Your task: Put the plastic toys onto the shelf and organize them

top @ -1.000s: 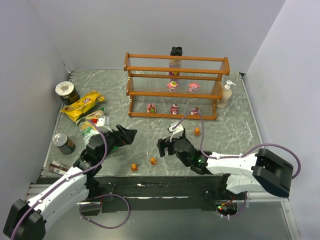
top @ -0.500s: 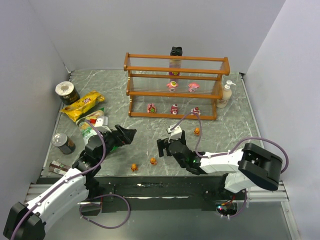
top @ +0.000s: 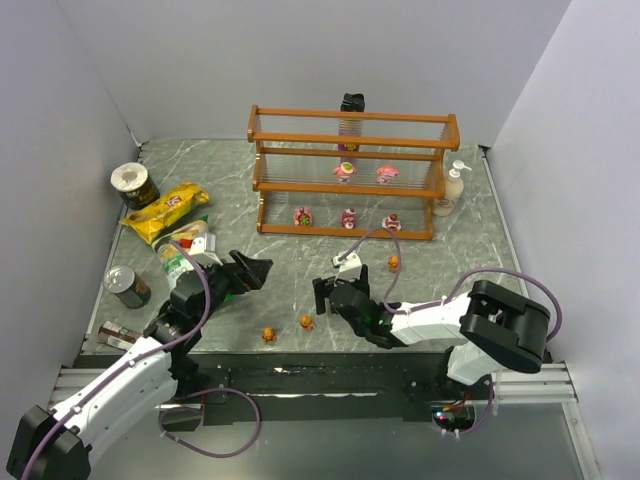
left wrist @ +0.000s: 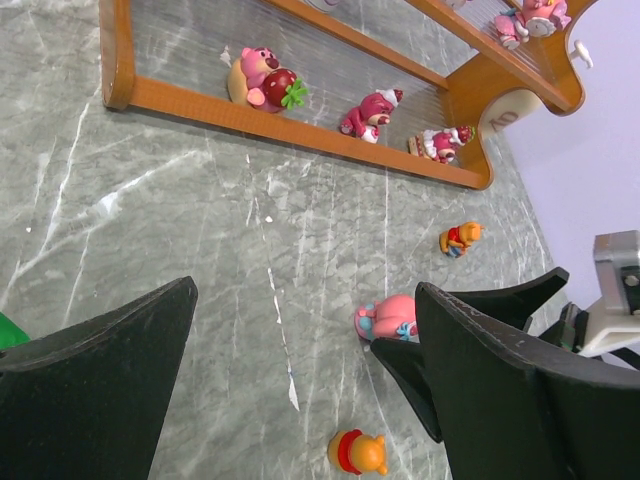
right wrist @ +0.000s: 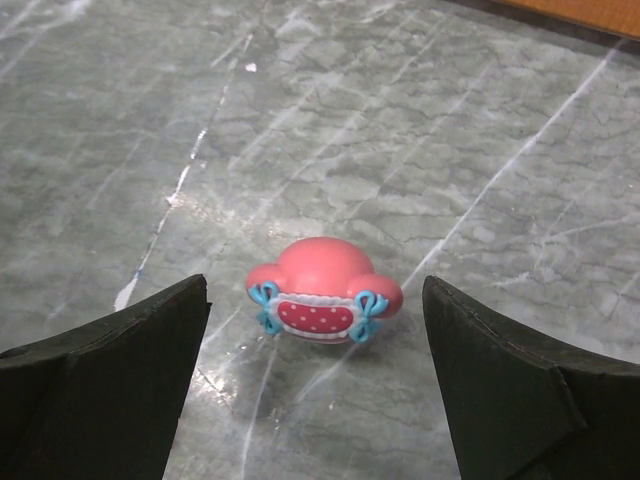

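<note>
On the left of the grey marbled surface (top: 470,265) lie a yellow chip bag (top: 165,211) and a green-and-white bag (top: 185,250). A far can (top: 133,183) stands behind them and a near can (top: 126,286) in front. A cream pump bottle (top: 452,190) stands upright at the far right.

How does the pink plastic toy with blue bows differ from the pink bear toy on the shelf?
The pink toy with blue bows lies on the grey marble table, framed by the open right gripper; the pink bear toy sits on the wooden shelf, lowest tier. The first shows a red dotted patch, the bear a green leaf. Both are small and pink.
</note>
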Available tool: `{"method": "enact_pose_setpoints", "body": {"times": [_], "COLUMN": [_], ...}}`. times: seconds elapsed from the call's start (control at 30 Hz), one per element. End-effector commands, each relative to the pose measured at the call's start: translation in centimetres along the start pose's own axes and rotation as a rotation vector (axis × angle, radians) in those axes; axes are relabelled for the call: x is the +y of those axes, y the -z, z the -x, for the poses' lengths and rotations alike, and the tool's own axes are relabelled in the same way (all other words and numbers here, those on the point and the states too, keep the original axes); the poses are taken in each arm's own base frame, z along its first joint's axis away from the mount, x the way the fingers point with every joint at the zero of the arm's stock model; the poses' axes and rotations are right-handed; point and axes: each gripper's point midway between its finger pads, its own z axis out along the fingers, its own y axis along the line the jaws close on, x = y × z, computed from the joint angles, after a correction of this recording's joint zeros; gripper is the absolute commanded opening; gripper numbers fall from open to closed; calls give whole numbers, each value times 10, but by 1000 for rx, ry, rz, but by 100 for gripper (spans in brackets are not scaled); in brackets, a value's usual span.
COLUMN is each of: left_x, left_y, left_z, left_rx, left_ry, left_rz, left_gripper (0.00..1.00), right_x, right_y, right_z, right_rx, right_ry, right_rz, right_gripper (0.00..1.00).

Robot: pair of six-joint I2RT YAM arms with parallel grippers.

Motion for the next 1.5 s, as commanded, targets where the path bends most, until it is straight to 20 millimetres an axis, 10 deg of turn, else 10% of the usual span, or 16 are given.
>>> {"method": "enact_pose_setpoints", "body": {"times": [0.0,0.47,0.97,1.23,1.47], "left_x": [-12,-11,-8,10,20], "left_y": [1,2,1,2,4], "left_z": [19,20,21,23,25], "left_rx": [-50,-54,-56,-71,-80], "left_ry": [15,12,21,59,95], "left_rz": [-26,-17,7,116,188], "left_gripper": [96,96,96,96,96], "right_x": [5,7,7,16,27], "right_y": [-7,-12,-13,-19,-34], "right_z": [16,12,26,81,177], "right_rx": [-32,-24,-37,-127,-260], "right_ry": [-40,-44,-58,-57,-82], "right_rz": [-44,-58,-96,-52,-7], "right_gripper": [93,85,42,40,39]}}
